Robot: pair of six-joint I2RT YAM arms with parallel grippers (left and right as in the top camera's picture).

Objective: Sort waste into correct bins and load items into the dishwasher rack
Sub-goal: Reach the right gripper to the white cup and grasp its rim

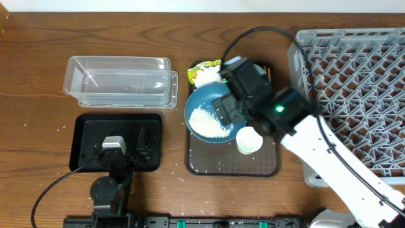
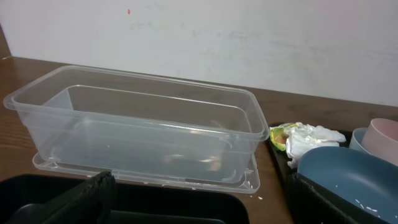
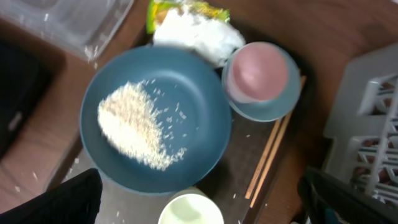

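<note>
**Overhead.** The left claw (image 1: pixel 118 144) is seen low over the black tray (image 1: pixel 85 126), its jaws spread wide with nothing between them. The clear container (image 1: pixel 120 81) lies just ahead of it. The right claw (image 1: pixel 231 106) is held above the large dark-blue bowl (image 1: pixel 199 104), jaws also wide and nothing gripped. A pile of rice (image 1: pixel 209 121) sits in the bowl under that claw. The white cup (image 1: pixel 249 140) stands beside the bowl on the brown serving tray (image 1: pixel 209 163). The crumpled tissue (image 1: pixel 204 77) is found just beyond the claw, and the grey dishwasher rack (image 1: pixel 361 69) to its right.

**Left wrist.** The clear container (image 2: pixel 143 124) is seen straight ahead of the claw, and the black tray (image 2: pixel 168 211) beneath it. Off to the claw's right are the tissue (image 2: pixel 308 140), the dark-blue bowl (image 2: pixel 342 168) and the pink cup (image 2: pixel 382 137).

**Right wrist.** Directly below the open right claw (image 3: pixel 199 186) lies the dark-blue bowl (image 3: pixel 186 118) with the rice (image 3: pixel 134 130). The pink cup (image 3: pixel 258 71) is nested in the light-blue bowl (image 3: pixel 267 111), ahead and to the right. The 2 chopsticks (image 3: pixel 267 155) lie side by side on the serving tray. The white cup (image 3: pixel 189 211) is seen between the 2 fingers.
</note>
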